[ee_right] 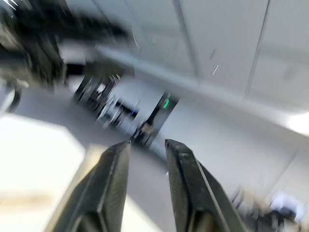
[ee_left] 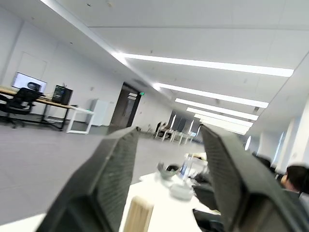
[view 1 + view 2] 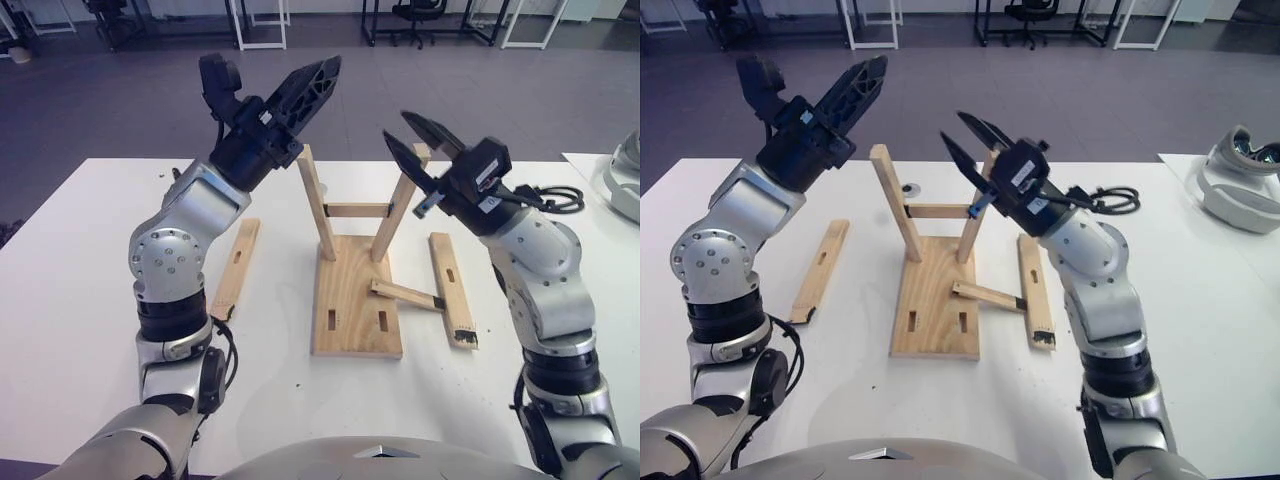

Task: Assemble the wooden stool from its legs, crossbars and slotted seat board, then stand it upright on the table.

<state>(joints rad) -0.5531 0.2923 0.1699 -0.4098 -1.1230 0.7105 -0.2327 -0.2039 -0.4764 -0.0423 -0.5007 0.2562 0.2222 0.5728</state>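
Head view: the seat board (image 3: 355,310) is lying flat, two legs (image 3: 316,205) standing in it, loose legs (image 3: 236,268) lying beside. Left wrist view: the left gripper (image 2: 169,130) is gaping open. Right wrist view: the right gripper (image 1: 147,143) too. I judge the robot is fitting legs; next is needing a loose leg grasped.

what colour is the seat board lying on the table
The seat board is pale natural wood, clearest in the left eye view.

Silver-grey, round-shelled left arm (image 3: 165,262) and right arm (image 3: 545,270), segments divided by black rings. Circle of small dark screws seen on left arm's disc-shaped joint cap. Black cable (image 3: 228,362) looped beside lower left arm; second black cable loop (image 3: 552,196) carried behind right wrist. Black, tapered, ribbed left claw (image 3: 325,70); black pointed right claw (image 3: 397,126), white label and blue tab fixed on housing.
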